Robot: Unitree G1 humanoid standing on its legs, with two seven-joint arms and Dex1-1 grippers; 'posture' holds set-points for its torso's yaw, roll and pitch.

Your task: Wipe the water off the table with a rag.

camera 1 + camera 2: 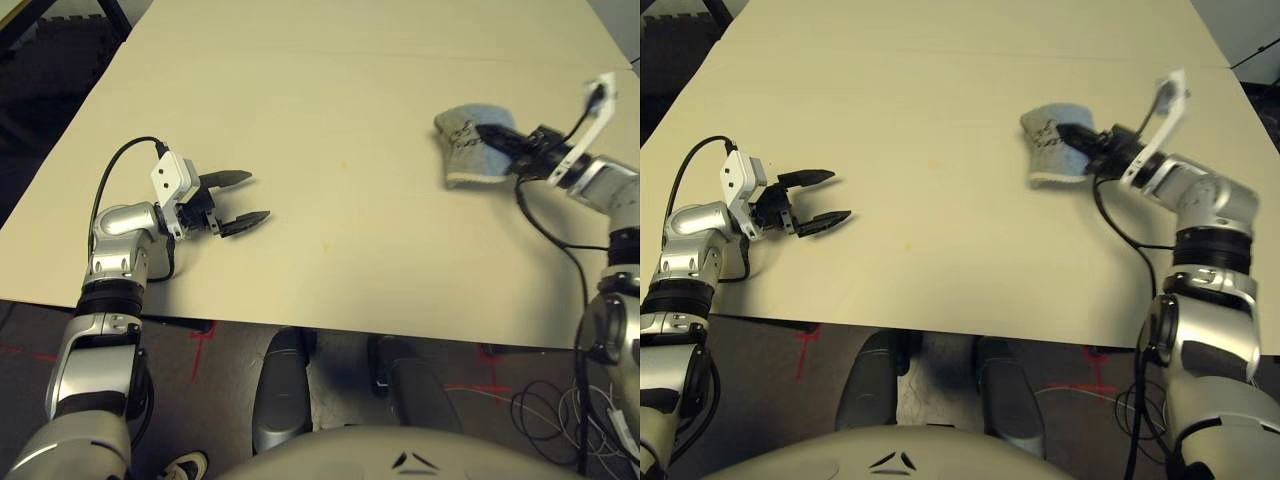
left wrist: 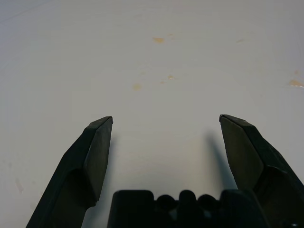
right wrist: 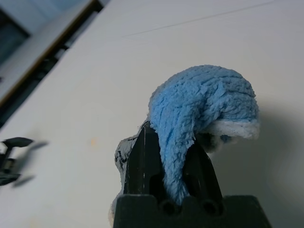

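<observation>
The grey-blue rag [image 1: 466, 148] with black scribbles is bunched up at the right of the cream table [image 1: 300, 80]. My right gripper [image 1: 492, 135] is shut on it, and the right wrist view shows blue cloth [image 3: 199, 104] draped over and pinched between the black fingers [image 3: 142, 156]. Small yellow-orange specks of water [image 2: 159, 40] lie on the table ahead of my left gripper [image 1: 245, 197], with a faint one [image 1: 343, 163] near the table's middle. My left gripper hovers low at the left, open and holding nothing, far from the rag.
The table's front edge [image 1: 330, 325] runs close to my body, with floor, red tape marks and cables [image 1: 560, 400] below. A thin seam [image 1: 350, 45] crosses the far tabletop. Dark floor and a table leg [image 1: 115, 18] lie past the far-left corner.
</observation>
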